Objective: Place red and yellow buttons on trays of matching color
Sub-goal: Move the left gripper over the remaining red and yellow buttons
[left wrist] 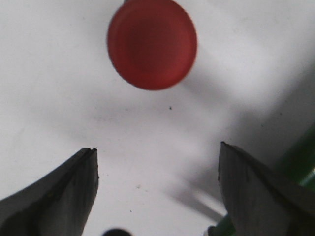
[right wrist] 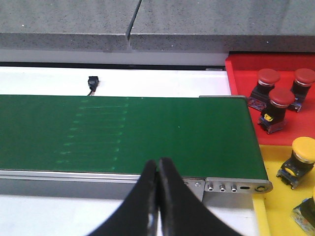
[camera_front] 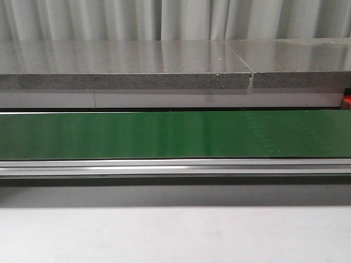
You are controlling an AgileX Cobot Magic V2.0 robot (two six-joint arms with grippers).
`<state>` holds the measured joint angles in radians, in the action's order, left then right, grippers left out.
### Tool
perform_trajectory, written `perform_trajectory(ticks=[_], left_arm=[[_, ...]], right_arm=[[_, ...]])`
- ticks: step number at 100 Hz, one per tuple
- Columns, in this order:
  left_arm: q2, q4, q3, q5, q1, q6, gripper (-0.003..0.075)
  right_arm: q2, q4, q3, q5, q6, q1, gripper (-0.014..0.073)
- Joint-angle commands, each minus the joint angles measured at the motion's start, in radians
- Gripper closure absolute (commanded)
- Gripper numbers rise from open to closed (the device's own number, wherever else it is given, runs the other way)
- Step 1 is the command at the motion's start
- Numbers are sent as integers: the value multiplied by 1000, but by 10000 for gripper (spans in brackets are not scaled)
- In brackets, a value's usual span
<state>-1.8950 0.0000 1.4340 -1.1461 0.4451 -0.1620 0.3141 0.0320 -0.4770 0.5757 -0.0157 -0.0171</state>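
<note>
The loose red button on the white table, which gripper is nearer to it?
Left. The left gripper hangs open just above the red button, which lies ahead of its fingertips. The right gripper is shut over the green conveyor belt; that button is nowhere in its view.

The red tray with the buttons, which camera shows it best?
The right wrist view: the red tray appears there with three red buttons. The front view catches only a red sliver at its right edge; the left wrist view shows none.
</note>
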Motion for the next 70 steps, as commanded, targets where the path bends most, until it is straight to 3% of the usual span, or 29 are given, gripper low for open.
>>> perform_trajectory(ticks=[1,23,46,56,70], left_arm=[[31,0,35,48,13,-11,220],[-34,-12,80,151,20,-11,220],[-110,-37,157,151,20,-8,229],[-115,-47,158,169,20,-6,285],[-115,-47,158,184,20,-4,424]], right_arm=[[9,-4,-26,-72,5,-1,660],[9,-4,-26,-72,5,-1,660],[9,-4,-26,-72,5,-1,660],[9,-4,-26,-72,5,-1,660],[9,-4,-26,-72,5,-1,660]])
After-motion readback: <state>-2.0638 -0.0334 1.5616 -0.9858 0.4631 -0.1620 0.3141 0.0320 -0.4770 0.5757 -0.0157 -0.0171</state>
